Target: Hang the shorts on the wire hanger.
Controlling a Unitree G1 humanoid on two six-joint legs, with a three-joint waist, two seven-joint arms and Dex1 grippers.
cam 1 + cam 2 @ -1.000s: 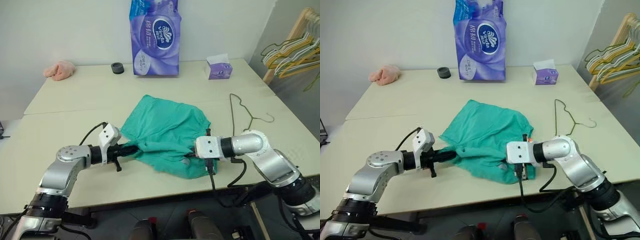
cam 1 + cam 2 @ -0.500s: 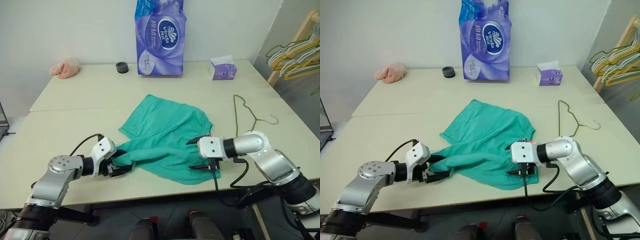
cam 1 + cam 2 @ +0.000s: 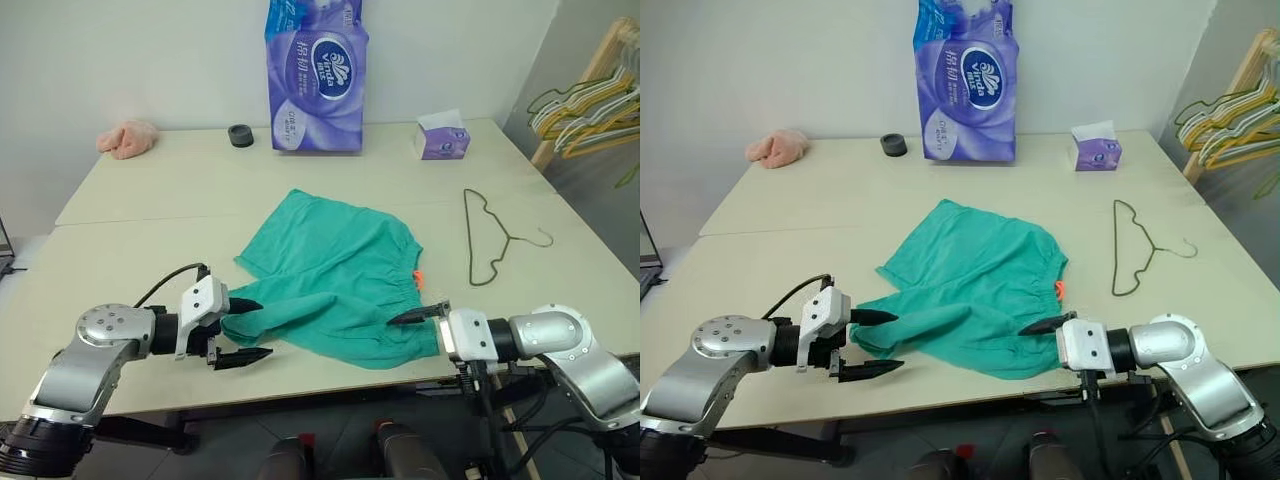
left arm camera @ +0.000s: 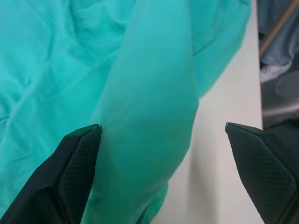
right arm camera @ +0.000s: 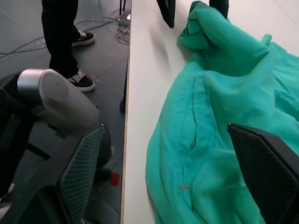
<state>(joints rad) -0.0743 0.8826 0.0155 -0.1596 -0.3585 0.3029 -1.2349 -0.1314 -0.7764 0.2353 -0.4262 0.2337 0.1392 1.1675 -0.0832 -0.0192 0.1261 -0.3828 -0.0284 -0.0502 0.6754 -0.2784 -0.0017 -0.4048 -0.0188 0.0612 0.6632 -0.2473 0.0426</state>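
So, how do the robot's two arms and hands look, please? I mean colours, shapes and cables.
Both arms are rounded silver-grey metal segments with black joints. Each wrist carries a white boxy block, and a thin black cable loops beside it. The left hand and the right hand each have two black pointed fingers with a fine cross-hatched texture on the inner face.

We count one pair of shorts [image 3: 330,270], one wire hanger [image 3: 490,235], one tissue box [image 3: 440,137] and two grippers.
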